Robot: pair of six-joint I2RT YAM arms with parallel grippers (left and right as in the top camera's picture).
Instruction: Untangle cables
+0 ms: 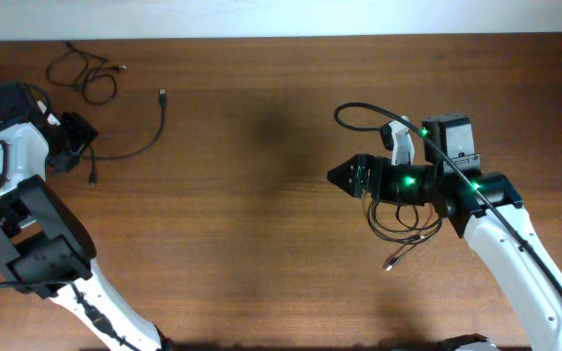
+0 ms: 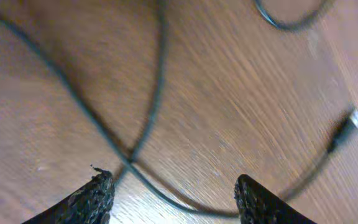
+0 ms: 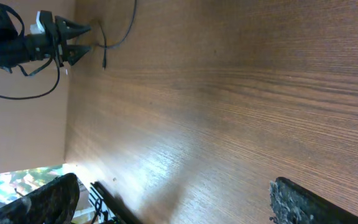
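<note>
At the far left of the table [image 1: 261, 253], the left gripper [image 1: 84, 144] is seen close above the wood. Its jaws are parted and nothing is held between them. In the left wrist view, a thin black cable [image 2: 157, 93] is seen lying on the table just ahead of the two fingertips [image 2: 101, 193], and two strands are crossed there. In the overhead view this cable is traced from the gripper in a curve up to a small plug [image 1: 162, 95]. Toward the far edge, above the gripper in that view, a small tangled bundle [image 1: 86, 73] of thin black cords is found, and it is set apart from the loose cable. On the right side, the right gripper [image 1: 342, 176] is pointed to the left. Its jaws are spread wide and nothing is seen between them. Partly under this arm, a loose coil of cables [image 1: 408, 226] is laid on the table, and one connector [image 1: 389, 263] is seen at its near side.
</note>
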